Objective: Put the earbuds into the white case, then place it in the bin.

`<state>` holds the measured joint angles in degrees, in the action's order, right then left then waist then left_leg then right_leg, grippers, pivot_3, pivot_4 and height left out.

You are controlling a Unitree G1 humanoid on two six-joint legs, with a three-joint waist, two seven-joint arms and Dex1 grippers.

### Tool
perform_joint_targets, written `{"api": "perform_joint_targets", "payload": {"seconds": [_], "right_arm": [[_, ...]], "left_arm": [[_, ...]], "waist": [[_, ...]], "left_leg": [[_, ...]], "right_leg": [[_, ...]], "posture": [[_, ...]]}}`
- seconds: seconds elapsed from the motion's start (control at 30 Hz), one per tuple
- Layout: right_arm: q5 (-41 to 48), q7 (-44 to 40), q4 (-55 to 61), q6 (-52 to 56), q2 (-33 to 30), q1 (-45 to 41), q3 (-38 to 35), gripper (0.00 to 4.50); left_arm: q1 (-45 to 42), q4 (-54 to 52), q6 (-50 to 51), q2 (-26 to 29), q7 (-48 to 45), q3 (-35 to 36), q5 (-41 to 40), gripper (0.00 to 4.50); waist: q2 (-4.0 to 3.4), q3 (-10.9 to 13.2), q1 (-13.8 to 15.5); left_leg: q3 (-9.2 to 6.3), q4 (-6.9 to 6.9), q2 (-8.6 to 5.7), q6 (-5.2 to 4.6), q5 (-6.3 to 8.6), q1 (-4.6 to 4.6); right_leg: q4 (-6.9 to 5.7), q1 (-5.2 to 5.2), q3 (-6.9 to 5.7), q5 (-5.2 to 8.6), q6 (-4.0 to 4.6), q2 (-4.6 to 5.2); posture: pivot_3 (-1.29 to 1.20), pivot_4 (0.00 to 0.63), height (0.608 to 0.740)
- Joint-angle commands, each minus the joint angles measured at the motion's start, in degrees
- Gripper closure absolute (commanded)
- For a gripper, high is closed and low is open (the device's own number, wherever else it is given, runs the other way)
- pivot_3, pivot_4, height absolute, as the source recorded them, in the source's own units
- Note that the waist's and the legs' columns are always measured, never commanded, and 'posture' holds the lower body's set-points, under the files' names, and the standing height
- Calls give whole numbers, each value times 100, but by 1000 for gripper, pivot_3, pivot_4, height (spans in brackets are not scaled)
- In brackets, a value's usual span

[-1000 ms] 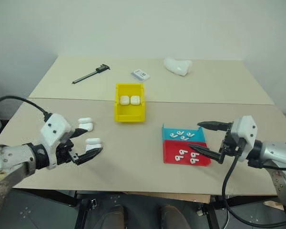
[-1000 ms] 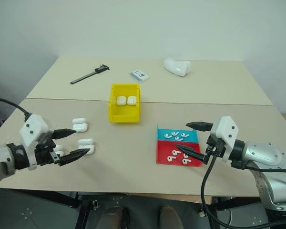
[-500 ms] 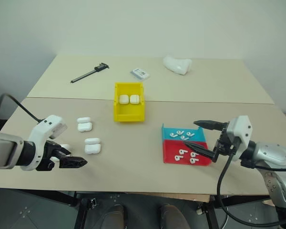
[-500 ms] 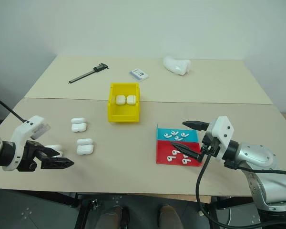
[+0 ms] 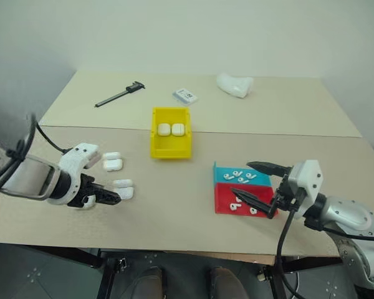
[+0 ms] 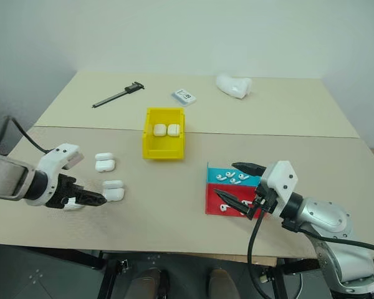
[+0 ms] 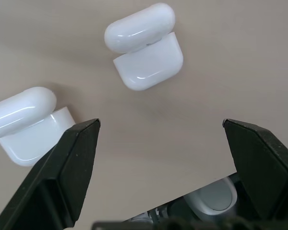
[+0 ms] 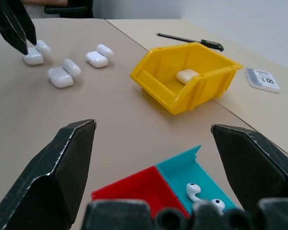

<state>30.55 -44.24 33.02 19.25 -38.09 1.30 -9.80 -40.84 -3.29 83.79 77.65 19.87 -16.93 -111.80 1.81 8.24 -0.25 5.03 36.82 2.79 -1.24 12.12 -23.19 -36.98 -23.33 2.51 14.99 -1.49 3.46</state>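
Left eye view gives us the worktop [image 5: 174, 205] with the task partly done: two small glossy white earbud cases [image 5: 171, 129] already lie side by side in the small bright yellow open-topped plastic bin [image 5: 170, 148] at centre frame. Three more open white cases wait at left of the frame, one [image 5: 112, 162] beside the bin's left, one [image 5: 123, 189] lower down, a third largely hidden behind our left hand [image 5: 106, 195]. That hand hangs just beside the lower case, its black fingers spread wide and grasping nothing. Our right hand [image 5: 258, 187], lower right, is likewise released, hovering over the shallow red tray [image 5: 223, 202] and shallow teal tray [image 5: 223, 175], where tiny glossy white earbuds [image 5: 239, 176] lie loose. We judge filling, closing and binning the remaining cases is left.

Along the upper frame sit a black caliper [image 5: 119, 94], a small white card [image 5: 186, 95] and a lumpy white object [image 5: 234, 85], all well apart. Nothing blocks the way to the bin.
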Motion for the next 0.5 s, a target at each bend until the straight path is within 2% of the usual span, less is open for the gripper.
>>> {"api": "perform_joint_targets", "payload": {"seconds": [0.03, 0.2, 0.5], "right_arm": [[25, 182, 257, -29, 97, 18, -46, 47], [-40, 379, 325, -68, 273, 35, 85, 47], [-215, 635, 501, -182, 533, 302, 243, 47]], "left_arm": [[-491, 252, 61, -116, 159, -412, -120, 47], [-1024, 761, 54, -624, 556, -916, -120, 47], [-1356, 1619, 12, -1515, 1713, -1163, -120, 47]], "waist": [[1, 0, 8], [1, 0, 45], [6, 3, 72]], "left_leg": [[0, 0, 0, 1, -1, 1], [-4, 0, -3, 7, -5, 2], [-10, 2, -5, 10, -7, -2]], "right_leg": [[-1, 0, -1, 0, 0, -2], [-2, 3, -3, 0, 0, -3], [-1, 4, -5, 0, -2, -2]], "posture": [[0, 150, 740], [0, 150, 740], [0, 150, 740]]}}
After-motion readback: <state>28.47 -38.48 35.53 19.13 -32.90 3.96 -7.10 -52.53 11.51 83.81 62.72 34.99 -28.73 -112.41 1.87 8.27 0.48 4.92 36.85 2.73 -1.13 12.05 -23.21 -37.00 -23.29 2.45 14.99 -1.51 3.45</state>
